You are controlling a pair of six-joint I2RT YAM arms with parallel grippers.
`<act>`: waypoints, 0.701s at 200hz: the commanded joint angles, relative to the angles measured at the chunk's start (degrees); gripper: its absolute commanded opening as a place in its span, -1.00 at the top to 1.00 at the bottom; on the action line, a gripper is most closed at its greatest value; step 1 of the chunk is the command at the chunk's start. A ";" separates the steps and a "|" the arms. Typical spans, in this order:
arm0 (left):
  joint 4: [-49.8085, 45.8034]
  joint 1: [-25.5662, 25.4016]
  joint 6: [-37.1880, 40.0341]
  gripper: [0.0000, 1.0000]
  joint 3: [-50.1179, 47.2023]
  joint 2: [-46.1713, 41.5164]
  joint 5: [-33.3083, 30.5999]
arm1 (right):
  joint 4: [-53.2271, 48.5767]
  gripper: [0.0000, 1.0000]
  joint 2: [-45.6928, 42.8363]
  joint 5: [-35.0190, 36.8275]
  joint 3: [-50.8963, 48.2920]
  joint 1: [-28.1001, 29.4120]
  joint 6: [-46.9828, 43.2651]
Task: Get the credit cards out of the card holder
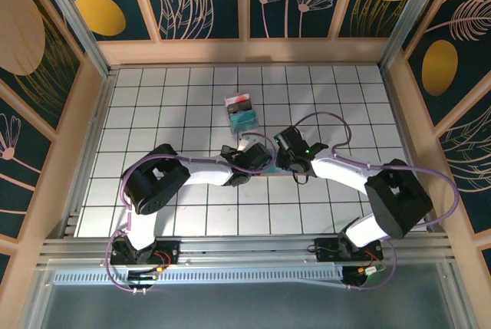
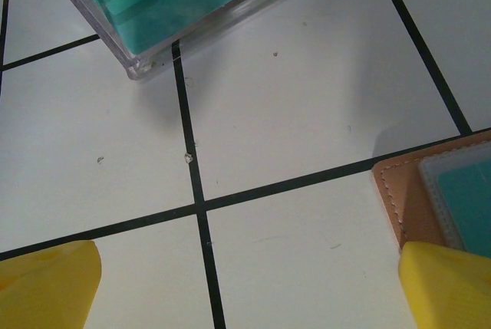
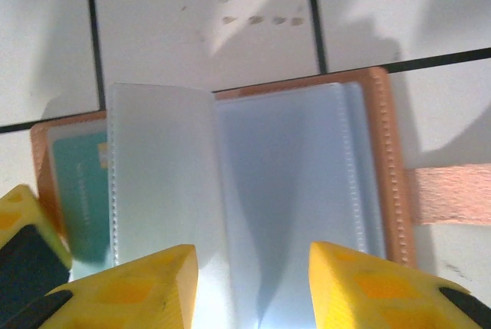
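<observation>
right wrist: open card holder (image 3: 291, 168)

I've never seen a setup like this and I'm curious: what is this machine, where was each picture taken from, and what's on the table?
These are two robot arms bolted to a tiled table. The overhead picture looks down on both. The other two come from cameras on the wrists, so the yellow shapes are each gripper's own fingers. The left gripper hangs wide open near a clear case with teal contents. The right gripper, jaws apart, hovers over the opened card holder, a teal card in one sleeve. Nothing is held.
</observation>
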 commanded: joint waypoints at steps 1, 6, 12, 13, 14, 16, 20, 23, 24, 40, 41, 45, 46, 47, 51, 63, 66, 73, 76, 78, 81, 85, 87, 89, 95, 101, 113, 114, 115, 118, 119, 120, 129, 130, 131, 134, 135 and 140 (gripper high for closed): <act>-5.89 0.32 0.25 -0.98 -0.22 2.36 -1.36 | -2.08 0.15 -2.26 3.35 -1.57 -1.41 1.02; -5.95 0.25 0.25 -0.98 -0.22 2.22 -1.34 | -1.87 0.15 -2.49 3.20 -1.83 -1.66 0.96; -5.90 0.30 0.24 -0.97 -0.22 2.21 -1.28 | -1.53 0.15 -2.74 2.86 -2.15 -2.05 0.89; -5.89 0.27 0.25 -0.98 -0.22 2.16 -1.26 | -1.40 0.15 -2.80 2.84 -2.20 -2.04 0.86; -5.89 0.30 0.25 -0.98 -0.22 2.18 -1.26 | -1.29 0.15 -2.83 2.79 -2.28 -2.12 0.85; -5.89 0.30 0.25 -0.97 -0.15 2.20 -1.25 | -1.12 0.15 -2.85 2.66 -2.40 -2.18 0.80; -5.93 0.25 0.25 -0.98 -0.07 2.10 -1.27 | -0.79 0.15 -2.98 2.50 -2.64 -2.33 0.69; -5.97 0.25 0.27 -0.98 0.02 2.11 -1.25 | -0.48 0.15 -3.03 2.22 -2.72 -2.44 0.67; -5.97 0.25 0.26 -0.98 0.03 2.12 -1.30 | -0.39 0.15 -3.03 2.17 -2.80 -2.50 0.66; -6.14 0.26 0.16 -0.97 0.60 1.73 -1.09 | 1.00 0.17 -3.04 1.01 -3.33 -3.06 0.49; -6.15 0.30 0.16 -0.97 0.63 1.70 -1.08 | 1.05 0.17 -3.04 1.00 -3.37 -3.07 0.44; -6.15 0.27 0.16 -0.98 0.81 1.58 -0.95 | 1.45 0.18 -3.08 0.63 -3.38 -3.24 0.48; -6.19 0.30 0.16 -0.98 0.86 1.54 -0.92 | 1.50 0.18 -3.06 0.54 -3.44 -3.29 0.49; -6.22 0.27 0.16 -0.98 0.94 1.48 -0.96 | 1.61 0.18 -3.13 0.45 -3.46 -3.27 0.49; -6.24 0.25 0.13 -0.98 1.12 1.42 -0.84 | 1.95 0.18 -3.16 0.20 -3.59 -3.39 0.49; -6.07 0.31 0.23 -0.98 1.75 1.13 -0.45 | 2.91 0.20 -3.12 -0.45 -3.97 -3.74 0.57; -5.94 0.32 0.24 -0.98 1.92 1.03 -0.33 | 3.07 0.20 -3.12 -0.58 -3.96 -3.82 0.53; -5.80 0.25 0.28 -0.98 2.34 1.10 0.02 | 3.34 0.20 -3.20 -0.76 -4.02 -3.88 0.55; -5.80 0.28 0.32 -0.98 2.54 1.13 0.09 | 3.45 0.20 -3.21 -0.81 -4.01 -3.97 0.57; -5.80 0.30 0.33 -0.98 2.69 1.17 0.14 | 3.47 0.20 -3.30 -0.85 -3.95 -3.99 0.55; -5.86 0.31 0.33 -0.98 2.89 1.27 0.11 | 3.55 0.20 -3.36 -0.86 -3.93 -4.01 0.57; -5.93 0.33 0.33 -0.98 3.21 1.32 0.22 | 3.54 0.20 -3.45 -0.93 -3.93 -4.07 0.57; -5.96 0.27 0.27 -0.98 3.36 1.37 0.21 | 3.56 0.20 -3.47 -0.88 -3.93 -4.05 0.58; -5.97 0.29 0.27 -0.98 3.49 1.40 0.30 | 3.63 0.20 -3.58 -0.83 -3.93 -4.16 0.53; -6.06 0.16 0.42 -0.98 3.92 1.41 0.40 | 3.60 0.21 -3.86 -0.95 -3.93 -4.28 0.57; -6.21 0.21 0.43 -0.98 4.33 1.41 0.57 | 3.56 0.20 -4.15 -0.95 -3.98 -4.35 0.47; -6.41 0.16 0.53 -0.98 4.91 1.33 0.95 | 3.35 0.21 -4.96 -0.98 -4.03 -4.65 0.40; -6.41 0.16 0.56 -0.98 4.94 1.33 0.99 | 3.33 0.20 -5.05 -0.96 -4.02 -4.66 0.40; -6.46 0.16 0.58 -0.98 4.99 1.24 1.06 | 3.32 0.20 -5.14 -0.92 -4.02 -4.71 0.40; -6.50 0.17 0.52 -0.98 5.11 1.24 1.18 | 3.17 0.20 -5.41 -0.85 -4.13 -4.75 0.36; -6.50 0.12 0.51 -0.97 5.13 1.19 1.24 | 3.15 0.20 -5.54 -0.86 -4.12 -4.79 0.38; -6.50 0.14 0.51 -0.98 5.18 1.17 1.27 | 3.18 0.20 -5.65 -0.82 -4.11 -4.86 0.39; -6.58 0.11 0.60 -0.98 5.55 1.06 1.68 | 3.13 0.20 -6.54 -0.93 -4.43 -5.36 0.36; -6.58 0.09 0.60 -0.98 5.61 1.06 1.71 | 3.13 0.20 -6.63 -0.94 -4.44 -5.41 0.33; -6.63 0.08 0.60 -0.97 5.64 1.06 1.72 | 3.08 0.20 -6.72 -0.95 -4.49 -5.48 0.32; -6.67 0.01 0.62 -0.98 5.83 1.03 1.74 | 3.20 0.20 -7.03 -1.00 -4.58 -5.66 0.27; -6.72 -0.01 0.61 -0.98 5.88 1.05 1.74 | 3.21 0.20 -7.19 -1.02 -4.65 -5.73 0.25; -6.92 0.02 0.60 -0.98 6.18 1.05 1.70 | 3.26 0.20 -7.62 -1.19 -4.78 -6.02 0.27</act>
